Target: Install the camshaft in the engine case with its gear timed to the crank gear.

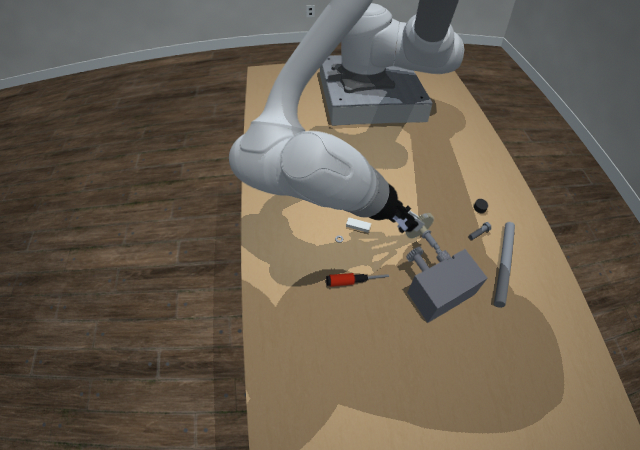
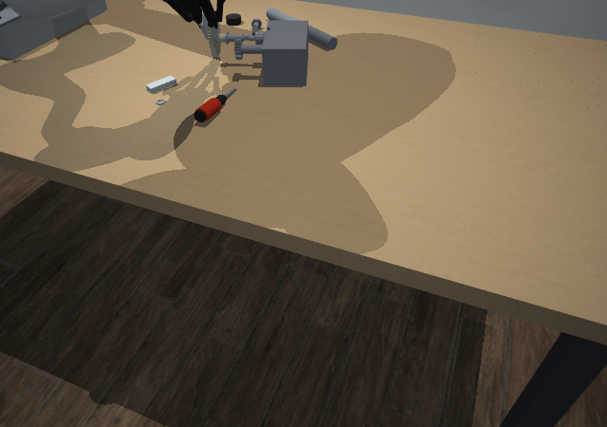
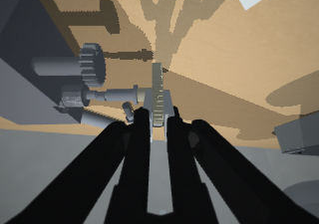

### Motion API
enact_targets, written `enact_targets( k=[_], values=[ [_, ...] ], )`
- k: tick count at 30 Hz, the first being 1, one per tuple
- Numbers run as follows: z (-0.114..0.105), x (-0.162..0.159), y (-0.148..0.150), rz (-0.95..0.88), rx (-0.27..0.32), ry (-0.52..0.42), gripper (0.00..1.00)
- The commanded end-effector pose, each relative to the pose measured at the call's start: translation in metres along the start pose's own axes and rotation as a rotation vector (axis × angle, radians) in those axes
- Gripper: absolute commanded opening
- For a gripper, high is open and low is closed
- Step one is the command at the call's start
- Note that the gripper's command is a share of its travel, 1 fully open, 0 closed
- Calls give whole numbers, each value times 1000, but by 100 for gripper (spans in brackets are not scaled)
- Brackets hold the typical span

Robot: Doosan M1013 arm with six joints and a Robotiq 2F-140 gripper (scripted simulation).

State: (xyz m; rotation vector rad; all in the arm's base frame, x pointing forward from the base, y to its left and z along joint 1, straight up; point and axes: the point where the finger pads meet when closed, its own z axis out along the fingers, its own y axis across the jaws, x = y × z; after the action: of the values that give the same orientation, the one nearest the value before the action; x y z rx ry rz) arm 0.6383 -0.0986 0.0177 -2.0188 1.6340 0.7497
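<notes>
The black, multi-link hand is clamped on the rim of the camshaft's big gear, a thin pale toothed disc seen edge-on in the middle of the wrist view. The camshaft is a smooth grey stepped rod whose long axis runs level above the table, from the gear toward the front face of the engine case; its far end is at the case's bearing, but how deep it sits cannot be told. The case is a plain matte grey box standing upright on the light wood-grain table. The small crank gear, dark grey and coarse-toothed, sits on a stub nearer the case, apart from the big gear. A red-handled screwdriver lies lower left of the case, with open table between. A grey cylinder lies just right of the case.
</notes>
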Motion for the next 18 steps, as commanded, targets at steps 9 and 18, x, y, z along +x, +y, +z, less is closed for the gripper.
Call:
enact_targets(
  k=[9,18],
  values=[
    [1,-2,-6,7,3,-9,5],
    [1,-2,-10,7,3,-9,5]
  ],
)
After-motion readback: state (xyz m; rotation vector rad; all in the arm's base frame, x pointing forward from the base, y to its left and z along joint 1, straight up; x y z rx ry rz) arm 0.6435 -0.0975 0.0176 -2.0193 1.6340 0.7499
